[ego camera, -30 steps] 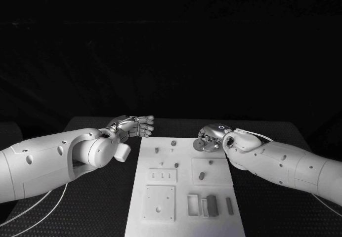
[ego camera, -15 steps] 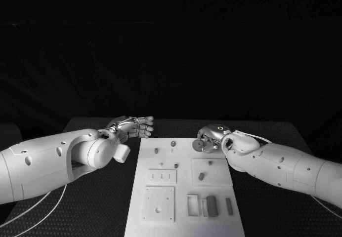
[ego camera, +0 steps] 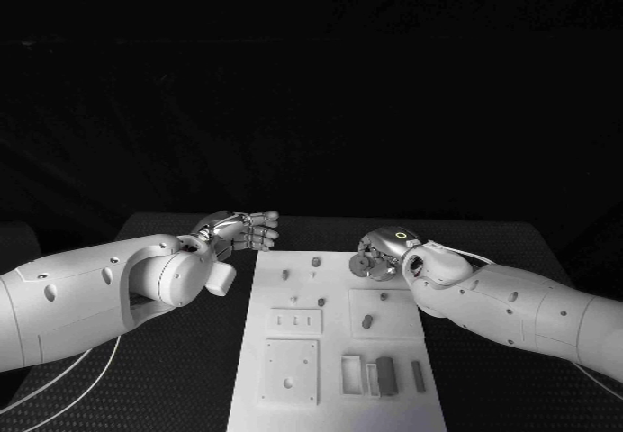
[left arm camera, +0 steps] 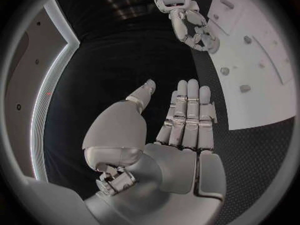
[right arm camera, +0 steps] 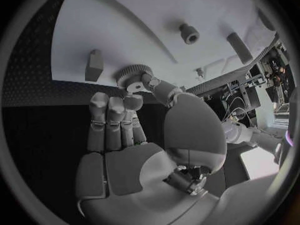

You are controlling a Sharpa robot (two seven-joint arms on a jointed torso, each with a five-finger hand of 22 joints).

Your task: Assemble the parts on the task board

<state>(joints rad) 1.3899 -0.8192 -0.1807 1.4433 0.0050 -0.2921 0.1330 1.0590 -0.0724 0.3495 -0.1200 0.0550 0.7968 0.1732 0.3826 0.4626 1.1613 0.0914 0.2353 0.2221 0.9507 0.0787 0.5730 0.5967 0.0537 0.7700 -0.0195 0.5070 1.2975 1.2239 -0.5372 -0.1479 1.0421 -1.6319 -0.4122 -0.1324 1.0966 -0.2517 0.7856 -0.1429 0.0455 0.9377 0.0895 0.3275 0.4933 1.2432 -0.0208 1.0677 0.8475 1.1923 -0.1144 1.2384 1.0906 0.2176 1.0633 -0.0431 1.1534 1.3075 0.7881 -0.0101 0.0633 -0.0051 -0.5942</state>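
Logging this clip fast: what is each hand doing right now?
Left hand: open, holding nothing, off the task board.
Right hand: pinching a small gear at the board's far right corner.

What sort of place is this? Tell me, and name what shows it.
Probably a robotics lab test bench: a white task board with slots and small parts lies on a black table, dark backdrop behind. The right hand holds a small gear at the board's far edge.

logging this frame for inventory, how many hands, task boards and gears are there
hands: 2 (left hand, right hand)
task board: 1
gear: 1, at the right hand's fingers
total: 4
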